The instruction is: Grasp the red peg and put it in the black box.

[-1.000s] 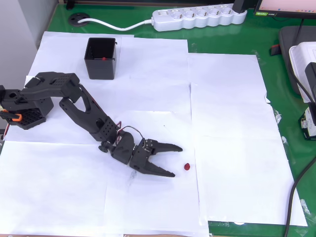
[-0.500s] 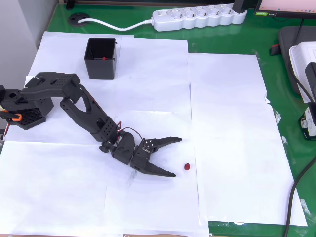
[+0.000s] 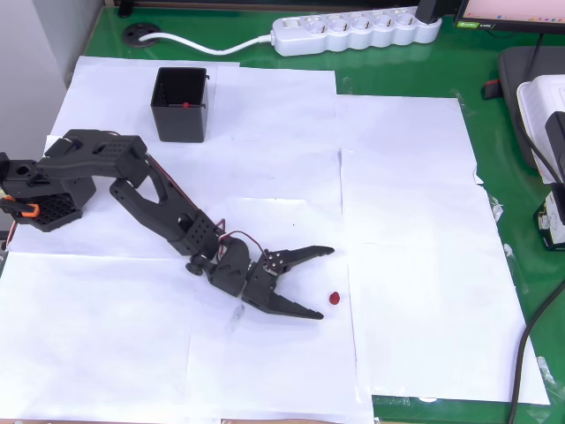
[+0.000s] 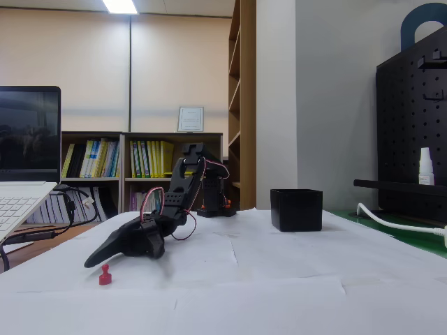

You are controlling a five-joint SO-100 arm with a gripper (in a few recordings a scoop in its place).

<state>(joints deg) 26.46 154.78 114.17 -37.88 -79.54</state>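
The red peg (image 3: pixel 335 299) stands on white paper right of centre; in the fixed view the red peg (image 4: pixel 105 275) sits near the front left. My black gripper (image 3: pixel 324 283) lies low over the paper just left of the peg, open, its two fingers spread wide and pointing at the peg, nothing between them. In the fixed view the gripper (image 4: pixel 94 262) hovers just behind and above the peg. The black box (image 3: pixel 181 104) stands at the back left of the paper with a small red piece inside; in the fixed view the black box (image 4: pixel 297 209) is at the centre right.
A white power strip (image 3: pixel 357 30) and its cable lie along the far edge. White sheets (image 3: pixel 415 221) cover the green table. Devices and a cable (image 3: pixel 538 106) crowd the right edge. A laptop (image 4: pixel 24 167) stands at the left in the fixed view.
The gripper has slid a little to the right toward the peg, and its fingers have spread wider. The peg and box have not moved.
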